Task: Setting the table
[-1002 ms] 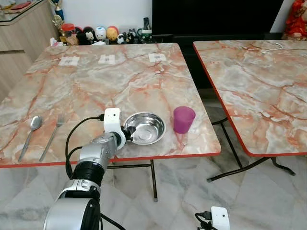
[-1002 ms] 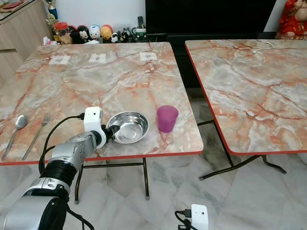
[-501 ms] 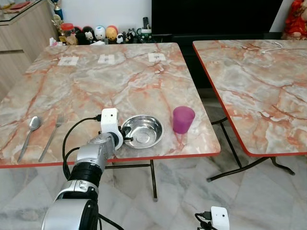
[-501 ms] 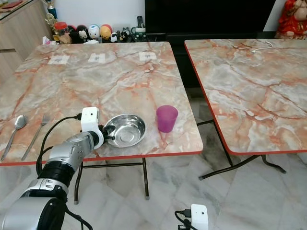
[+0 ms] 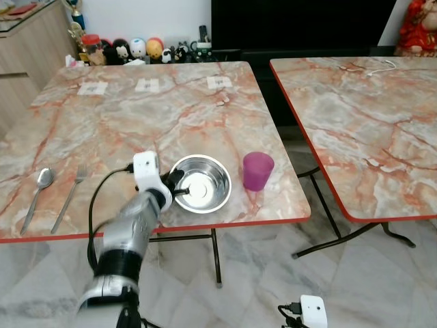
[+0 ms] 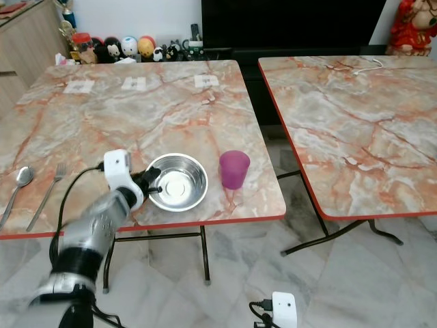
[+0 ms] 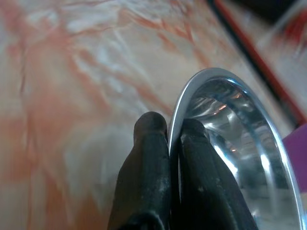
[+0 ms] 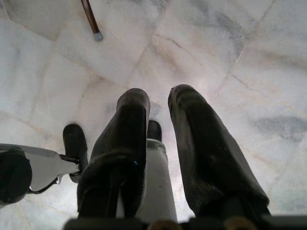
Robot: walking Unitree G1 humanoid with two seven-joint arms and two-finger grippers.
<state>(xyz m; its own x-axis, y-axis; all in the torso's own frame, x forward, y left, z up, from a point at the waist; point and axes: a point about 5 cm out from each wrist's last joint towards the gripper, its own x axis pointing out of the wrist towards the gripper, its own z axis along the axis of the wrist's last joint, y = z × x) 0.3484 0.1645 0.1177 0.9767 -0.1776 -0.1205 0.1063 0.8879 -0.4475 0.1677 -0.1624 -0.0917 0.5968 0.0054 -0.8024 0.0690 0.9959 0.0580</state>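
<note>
The bowl [image 5: 199, 192] is about where it was a second ago, its gap to the cup [image 5: 258, 171] much the same, with the left gripper raised a little. The right gripper [image 8: 158, 108] is hanging low over the marble floor [image 8: 230, 52], its fingers [image 8: 129, 124] standing slightly apart with nothing between them. The left gripper [image 7: 169, 132] is reaching over the table's [image 5: 123, 130] near red edge and pinching the bowl's left rim, one finger outside the rim and one inside, pressed tight against the thin steel. The bowl is tilted near that front edge. The purple cup is standing upright just right of the bowl, not touching it. Well to the left, a spoon [image 5: 36, 193] and a fork [image 5: 68, 196] are lying side by side, handles pointing toward the near edge. Further back, three white cards [image 5: 151, 85] are lying in a row along the far side of the table. Beyond them, small figurines [image 5: 136, 49] are lining a low shelf against the wall. A second table [image 5: 362, 123] is standing to the right across a narrow gap.
</note>
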